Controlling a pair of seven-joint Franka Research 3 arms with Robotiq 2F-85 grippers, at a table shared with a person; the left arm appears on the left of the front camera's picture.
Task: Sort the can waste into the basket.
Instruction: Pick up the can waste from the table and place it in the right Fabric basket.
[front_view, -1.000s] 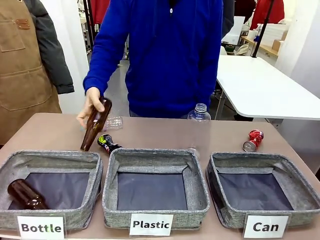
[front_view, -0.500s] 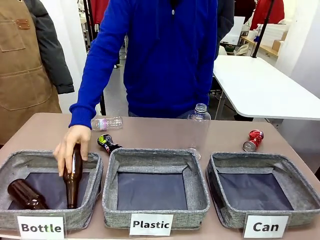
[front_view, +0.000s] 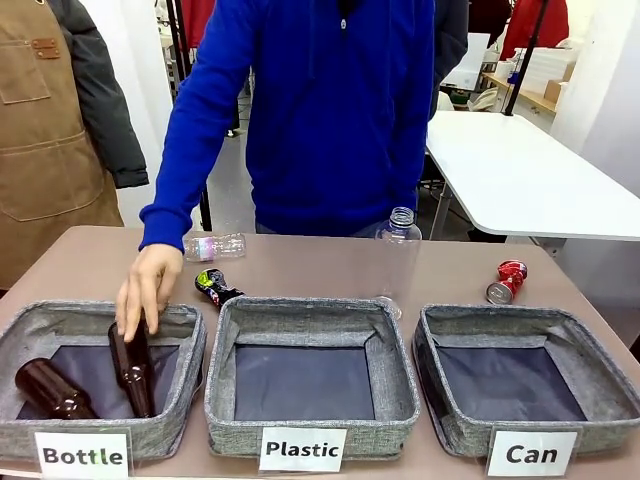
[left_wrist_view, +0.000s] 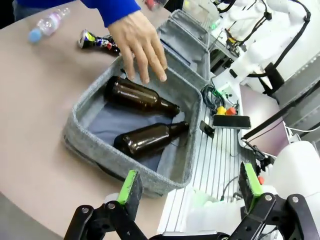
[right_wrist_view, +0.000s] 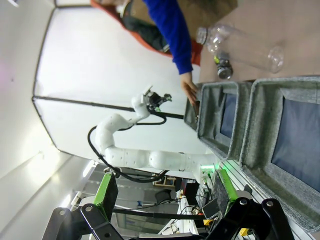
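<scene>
The red crushed can (front_view: 507, 281) lies on the table just behind the grey basket labelled "Can" (front_view: 432, 372), which holds nothing. The black printed can (front_view: 213, 287) lies behind the gap between the "Bottle" and "Plastic" baskets, and shows as the black can (left_wrist_view: 97, 41) past the person's hand and as the black can (right_wrist_view: 223, 68) far off. My left gripper (left_wrist_view: 190, 182) stands open off to the left of the "Bottle" basket. My right gripper (right_wrist_view: 165, 189) is open too, off to the side of the "Can" basket (right_wrist_view: 260, 150). Neither holds anything.
A person's hand (front_view: 145, 290) rests on a brown bottle (front_view: 130, 365) in the "Bottle" basket (front_view: 190, 345), beside another brown bottle (front_view: 50, 390). A tall clear bottle (front_view: 398, 260) stands behind the "Plastic" basket (front_view: 310, 312). A small plastic bottle (front_view: 215, 246) lies farther back.
The person has carried a brown bottle down from above the table into the "Bottle" basket and laid it beside the other. The cans and my right gripper have stayed still.
</scene>
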